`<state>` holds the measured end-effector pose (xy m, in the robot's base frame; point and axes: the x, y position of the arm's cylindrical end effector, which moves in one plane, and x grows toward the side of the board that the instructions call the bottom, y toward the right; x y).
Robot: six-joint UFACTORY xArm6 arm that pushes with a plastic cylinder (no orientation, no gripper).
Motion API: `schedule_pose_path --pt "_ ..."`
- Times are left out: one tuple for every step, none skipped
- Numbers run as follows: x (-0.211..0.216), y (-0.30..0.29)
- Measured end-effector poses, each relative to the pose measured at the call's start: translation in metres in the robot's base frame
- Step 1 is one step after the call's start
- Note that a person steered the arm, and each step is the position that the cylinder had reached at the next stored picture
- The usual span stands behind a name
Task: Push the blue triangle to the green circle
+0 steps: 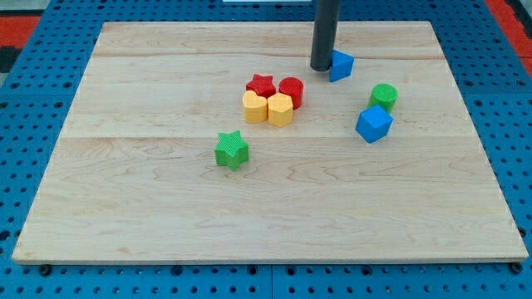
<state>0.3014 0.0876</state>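
The blue triangle [341, 65] lies near the view's top, right of centre. My tip [322, 68] stands right against its left side. The green circle [383, 95] lies below and to the right of the triangle, about a block's width away. A blue cube [373, 124] sits just below the green circle, touching or nearly touching it.
A cluster of a red star [261, 85], a red cylinder [291, 90], a yellow heart-like block [254, 107] and a yellow hexagon [280, 110] lies left of the triangle. A green star [232, 150] sits lower left. The wooden board [125, 208] lies on a blue pegboard.
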Motion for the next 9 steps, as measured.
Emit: schedule_pose_path --pt "-0.01 0.005" --pt "-0.019 0.014" --pt "-0.007 0.041" --pt "0.014 0.065" --pt "0.022 0.08" --pt "0.022 0.08" --pt "0.024 0.087" --pt "0.024 0.083" --pt "0.024 0.074"
